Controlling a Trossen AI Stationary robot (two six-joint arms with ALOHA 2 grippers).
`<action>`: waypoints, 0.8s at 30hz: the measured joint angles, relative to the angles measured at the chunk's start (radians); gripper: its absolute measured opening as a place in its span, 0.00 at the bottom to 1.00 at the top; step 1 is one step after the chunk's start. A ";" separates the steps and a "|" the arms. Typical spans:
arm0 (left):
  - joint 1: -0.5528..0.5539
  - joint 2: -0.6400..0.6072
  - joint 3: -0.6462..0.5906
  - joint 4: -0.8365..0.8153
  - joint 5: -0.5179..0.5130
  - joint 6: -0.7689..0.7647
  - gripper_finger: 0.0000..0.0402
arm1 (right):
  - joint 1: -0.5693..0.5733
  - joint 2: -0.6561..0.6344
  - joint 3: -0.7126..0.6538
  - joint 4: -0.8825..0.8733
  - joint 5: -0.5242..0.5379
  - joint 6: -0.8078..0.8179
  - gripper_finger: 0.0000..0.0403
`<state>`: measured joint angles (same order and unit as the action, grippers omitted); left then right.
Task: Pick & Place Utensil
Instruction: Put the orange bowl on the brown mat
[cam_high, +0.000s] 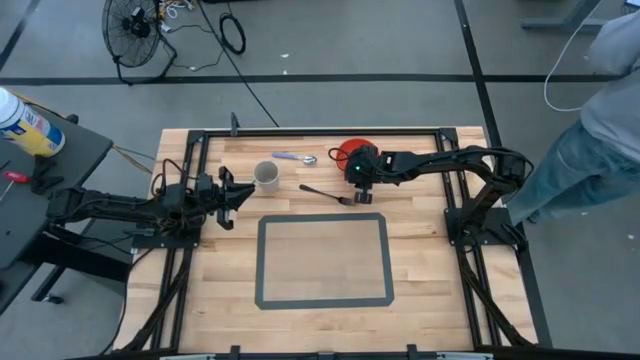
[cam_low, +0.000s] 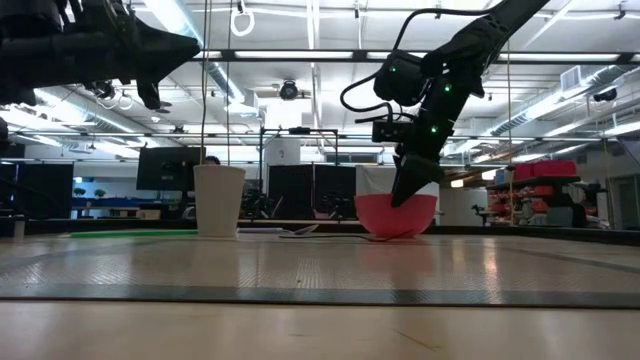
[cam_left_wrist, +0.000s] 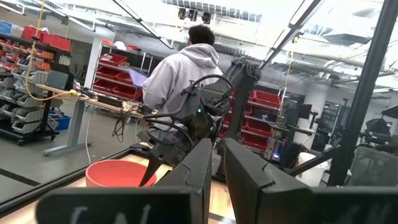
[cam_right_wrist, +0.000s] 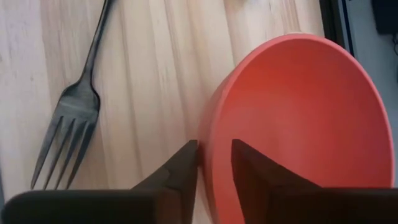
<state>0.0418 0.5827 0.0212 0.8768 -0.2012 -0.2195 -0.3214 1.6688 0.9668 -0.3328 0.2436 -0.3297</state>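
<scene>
- The right gripper (cam_right_wrist: 208, 165) straddles the red bowl (cam_right_wrist: 298, 118)'s rim, fingers nearly together, one inside, one outside.
- The black fork (cam_right_wrist: 74, 106) lies just beside the bowl, untouched.
- The left gripper (cam_high: 226, 196) hangs left of the white cup (cam_high: 266, 177), fingers nearly shut, empty.

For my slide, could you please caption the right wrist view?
Right gripper closing its jaws on the red bowl's rim, black fork lying untouched beside it.

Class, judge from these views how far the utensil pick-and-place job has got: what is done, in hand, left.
Done: nothing placed; the black metal fork and the purple-handled spoon lie on the wooden table. In hand: the right gripper straddles the rim of the red plastic bowl. Left: picking and placing a utensil. The left gripper waits, shut, beside the white cup.
</scene>
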 joint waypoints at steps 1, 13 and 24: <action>0.000 0.000 0.000 0.000 0.000 0.000 0.12 | 0.000 0.000 0.000 0.000 0.000 0.001 0.21; 0.000 0.000 0.000 0.000 0.000 0.002 0.12 | 0.000 0.000 0.000 0.000 0.000 0.003 0.06; 0.000 0.000 0.000 0.000 0.000 -0.004 0.12 | 0.037 -0.001 0.000 -0.007 -0.017 0.033 0.02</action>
<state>0.0418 0.5827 0.0212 0.8770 -0.2008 -0.2234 -0.2846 1.6680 0.9668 -0.3395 0.2264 -0.2972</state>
